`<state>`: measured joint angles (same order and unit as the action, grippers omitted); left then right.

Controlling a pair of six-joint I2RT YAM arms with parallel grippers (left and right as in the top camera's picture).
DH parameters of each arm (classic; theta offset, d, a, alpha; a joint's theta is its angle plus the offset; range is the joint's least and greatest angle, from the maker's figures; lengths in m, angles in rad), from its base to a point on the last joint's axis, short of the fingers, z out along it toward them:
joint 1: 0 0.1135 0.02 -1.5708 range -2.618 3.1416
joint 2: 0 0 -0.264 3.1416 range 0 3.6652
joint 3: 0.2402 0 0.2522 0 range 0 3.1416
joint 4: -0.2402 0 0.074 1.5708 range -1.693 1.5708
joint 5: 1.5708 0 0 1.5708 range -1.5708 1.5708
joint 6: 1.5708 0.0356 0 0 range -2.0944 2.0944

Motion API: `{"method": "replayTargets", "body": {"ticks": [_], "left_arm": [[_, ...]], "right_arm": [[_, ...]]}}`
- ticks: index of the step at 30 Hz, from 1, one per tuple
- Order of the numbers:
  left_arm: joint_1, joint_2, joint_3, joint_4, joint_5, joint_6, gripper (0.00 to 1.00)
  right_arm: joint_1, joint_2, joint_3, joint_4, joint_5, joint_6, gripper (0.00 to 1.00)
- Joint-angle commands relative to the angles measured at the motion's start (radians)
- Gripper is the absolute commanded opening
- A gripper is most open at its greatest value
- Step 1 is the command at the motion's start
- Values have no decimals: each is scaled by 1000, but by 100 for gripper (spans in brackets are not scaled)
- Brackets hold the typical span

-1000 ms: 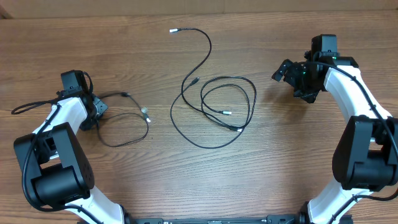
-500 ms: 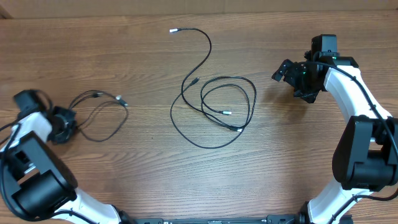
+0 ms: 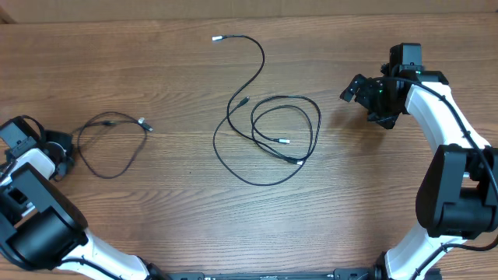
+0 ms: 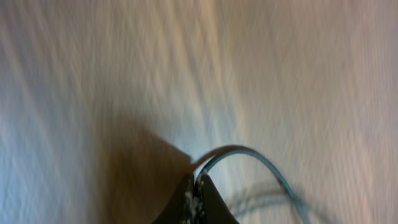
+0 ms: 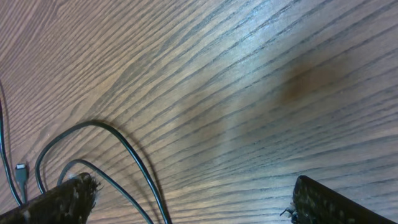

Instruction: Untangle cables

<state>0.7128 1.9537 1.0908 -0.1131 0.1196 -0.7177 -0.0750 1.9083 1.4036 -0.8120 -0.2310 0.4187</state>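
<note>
One thin black cable (image 3: pixel 113 176) lies in a loop at the far left, and my left gripper (image 3: pixel 65 151) is shut on it partway along. In the left wrist view the closed fingertips (image 4: pixel 194 194) pinch that cable (image 4: pixel 249 152), which arcs away to the right. Two or more other cables (image 3: pixel 317 124) lie looped over one another at the table's middle, and one silver tip (image 3: pixel 216 37) reaches toward the far edge. My right gripper (image 3: pixel 354 89) hovers open just right of those loops. In the right wrist view, the right gripper (image 5: pixel 193 205) has two cable strands (image 5: pixel 134 158) near its left finger.
The wooden table (image 3: pixel 179 218) carries only the cables. Thick black wires run along both arm bodies at the left (image 3: pixel 23 124) and the right (image 3: pixel 436 85). The table's far edge (image 3: pixel 311 17) lies beyond the silver tip.
My left gripper has swung far to the left, dragging its cable loop away from the middle tangle. The right arm and the middle cables have not moved.
</note>
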Motion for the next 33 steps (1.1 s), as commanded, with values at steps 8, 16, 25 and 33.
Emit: {"method": "replayTargets", "body": {"ticks": [8, 16, 25, 33], "left_arm": [[2, 168, -3, 224, -231, -28, 40], [2, -11, 22, 222, -89, 97, 99], [-3, -339, 23, 192, 290, 89, 100], [-102, -377, 23, -213, 483, 188, 70]], "right_arm": [[1, -25, 16, 2, 6, 0, 100], [1, -25, 16, 2, 6, 0, 100], [1, -25, 16, 2, 6, 0, 100], [1, -25, 16, 2, 6, 0, 100]]}}
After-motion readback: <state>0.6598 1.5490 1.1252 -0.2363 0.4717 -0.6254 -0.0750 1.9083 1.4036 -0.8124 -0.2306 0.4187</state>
